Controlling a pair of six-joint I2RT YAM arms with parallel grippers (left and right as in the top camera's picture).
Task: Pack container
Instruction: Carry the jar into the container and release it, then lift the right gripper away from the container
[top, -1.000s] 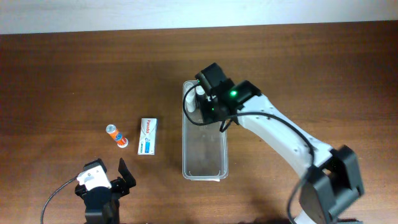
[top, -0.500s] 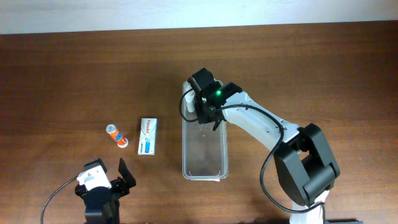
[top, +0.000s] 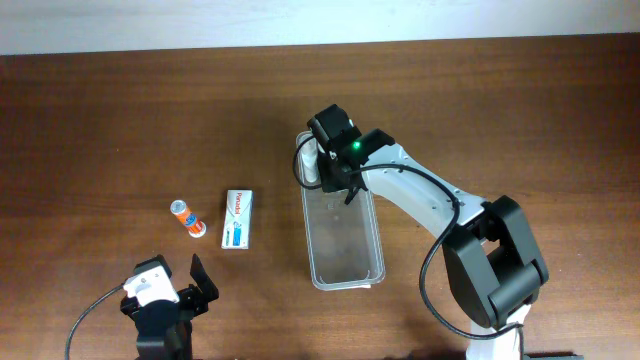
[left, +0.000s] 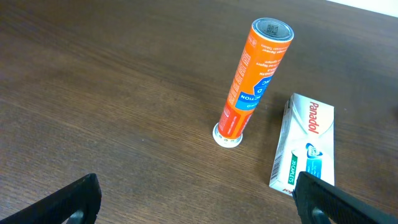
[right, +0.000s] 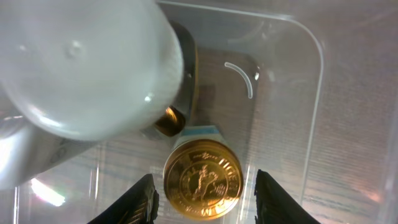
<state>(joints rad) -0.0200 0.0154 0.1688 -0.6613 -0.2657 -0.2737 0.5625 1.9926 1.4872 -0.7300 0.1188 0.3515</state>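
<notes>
The container (top: 345, 240) lies near the middle of the table (top: 120, 110), its long axis running roughly from 12 to 6 o'clock with the near end swung slightly toward 5. The right end effector (right: 205, 200) is down inside the 12 o'clock end of it. In the right wrist view its fingers (right: 142, 200) stand apart on either side of a gold-capped bottle (right: 202, 179), with a sliver of clear floor showing on each side, so it appears to be parted around the bottle rather than clamped on it. A white bottle (top: 311, 160) stands in the same end, just beside the gold-capped one toward 10 o'clock. The step in hand looks like depositing a bottle at the far end of the tub. Still outside, at about 9 o'clock from the container, are an orange tube (left: 252, 81) and a white-and-blue carton (left: 305, 149), lying close together but apart. The left end effector (left: 198, 198) waits at 7 o'clock, spread wide and holding nothing, facing those two. The next move probably calls for the right arm to lift straight up without knocking either bottle over, and then for one of the remaining items to be fetched.
</notes>
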